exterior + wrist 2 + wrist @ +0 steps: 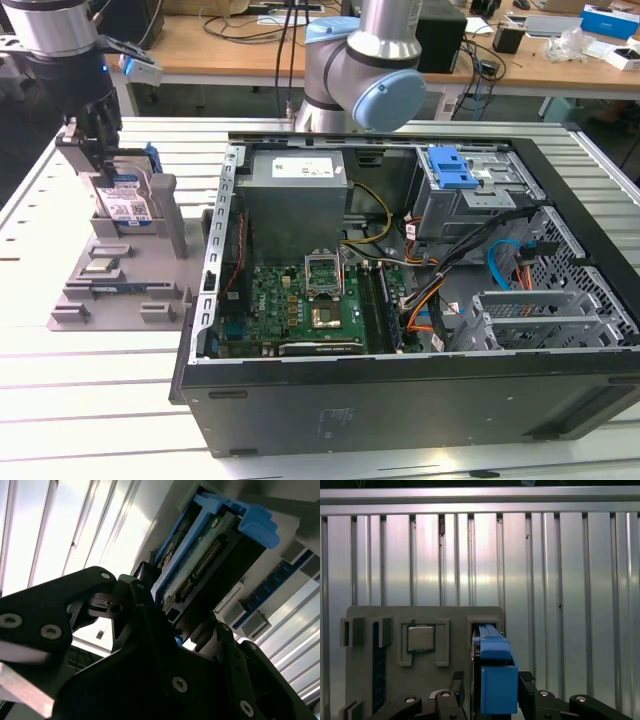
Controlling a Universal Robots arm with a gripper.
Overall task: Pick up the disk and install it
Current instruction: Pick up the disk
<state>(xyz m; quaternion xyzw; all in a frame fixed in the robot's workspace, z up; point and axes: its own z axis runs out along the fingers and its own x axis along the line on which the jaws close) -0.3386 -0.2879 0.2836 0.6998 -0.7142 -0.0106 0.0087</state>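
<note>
The silver-metal disk in its blue plastic carrier [128,203] stands upright in the grey plastic fixture [120,285]. The black gripper [100,160] is positioned around it; whether it is clamped cannot be told. Lifting and installation are judged outstanding.

Observed: my pincer [492,692] is closed on the disk [496,675], fingers [526,685] set against both its faces. The disk stands on edge, blue frame toward me, in a slot at one side edge of the grey holder [455,616]. A square silver chip [421,638] lies flat in a recess just beside the slot. The holder rests on the ribbed metal table [545,580].
</note>
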